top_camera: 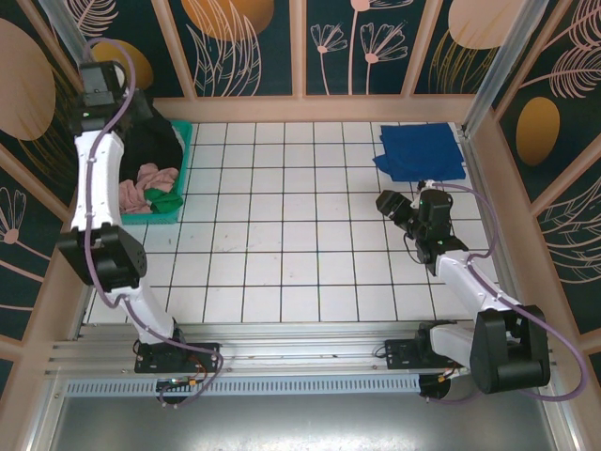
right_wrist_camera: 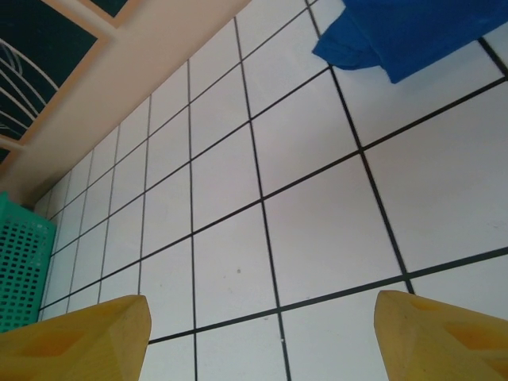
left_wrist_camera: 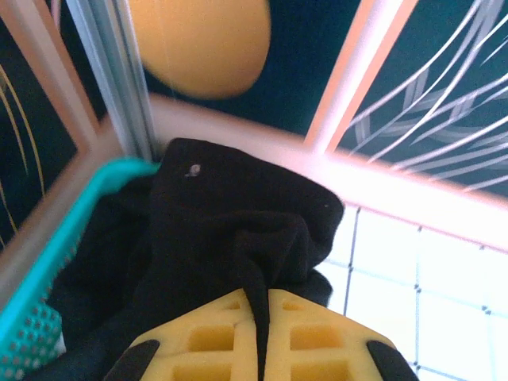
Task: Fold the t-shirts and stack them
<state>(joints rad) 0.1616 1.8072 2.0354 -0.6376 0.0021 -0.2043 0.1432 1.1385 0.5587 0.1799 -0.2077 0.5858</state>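
Upper left of the top view, left gripper [left_wrist_camera: 260, 300] clamped on the black t-shirt [left_wrist_camera: 230, 214] heaped in the teal basket [top_camera: 185, 141], centre-right, right gripper [top_camera: 399, 209] spread wide over white tiles [top_camera: 282, 235], royal-blue t-shirt [top_camera: 420, 150] folded at upper right.

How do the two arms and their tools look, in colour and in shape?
Both arms have white links, black joint housings and a lilac cable running along them. The tool fingers are yellow blocks with hollow pockets.
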